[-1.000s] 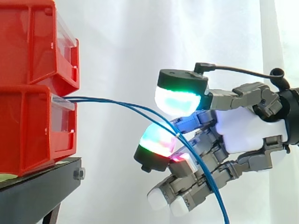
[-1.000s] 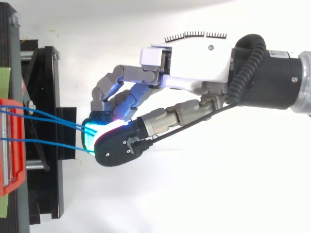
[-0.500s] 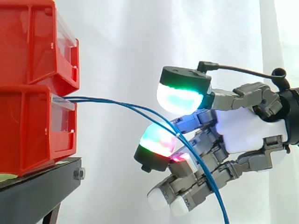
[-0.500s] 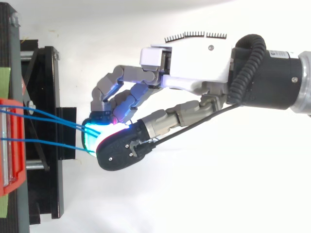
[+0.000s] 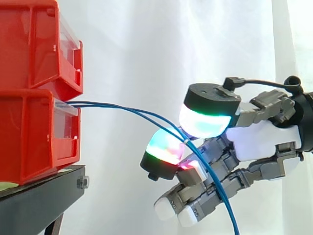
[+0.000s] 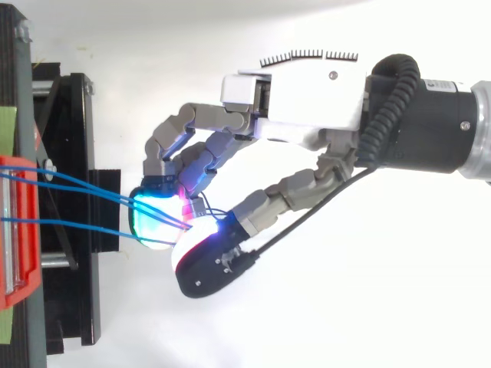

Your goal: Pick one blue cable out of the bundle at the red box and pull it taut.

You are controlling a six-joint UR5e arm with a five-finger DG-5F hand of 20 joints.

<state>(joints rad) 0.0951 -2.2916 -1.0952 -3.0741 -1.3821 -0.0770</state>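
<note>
Two blue cables (image 5: 122, 108) in the side view run from the lower red box (image 5: 34, 137), well ahead of the hand (image 5: 254, 142), across its glowing fingertip (image 5: 164, 149). The thumb stands apart above it, so the curled fingers pinch nothing. From above, three strands (image 6: 77, 224) leave that box (image 6: 15, 230) and meet at the fingertip. By my judgement the thumb should close on one strand alone before drawing back. Whatever else the box holds is hidden.
</note>
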